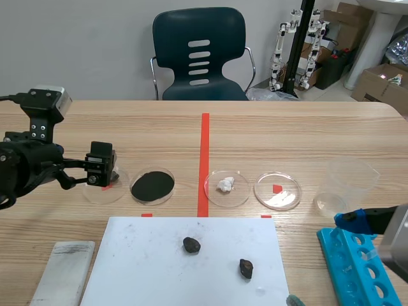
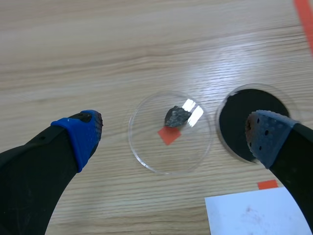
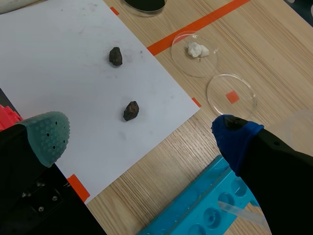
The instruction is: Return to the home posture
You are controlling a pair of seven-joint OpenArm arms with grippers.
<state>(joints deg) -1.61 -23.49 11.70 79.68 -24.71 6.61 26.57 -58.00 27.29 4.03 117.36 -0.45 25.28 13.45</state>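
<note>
My left gripper (image 2: 173,142) hangs open over a clear dish (image 2: 142,156) that holds a small dark rock (image 2: 177,116) on a red mark. In the scene view this gripper (image 1: 101,171) is at the table's left, just above that dish (image 1: 95,194). My right gripper (image 3: 142,139) is open too, low at the near right, above the edge of a white sheet (image 3: 63,63). Two dark rocks (image 3: 115,56) (image 3: 130,110) lie on the sheet ahead of it. One blue fingertip (image 1: 352,221) of the right gripper shows in the scene view.
A row of dishes crosses the table: one filled with black (image 1: 152,185), one with a white lump (image 1: 226,186), one bare (image 1: 277,190). A clear cup (image 1: 347,185) and a blue tube rack (image 1: 357,268) stand at the right. A grey block (image 1: 64,271) lies near left.
</note>
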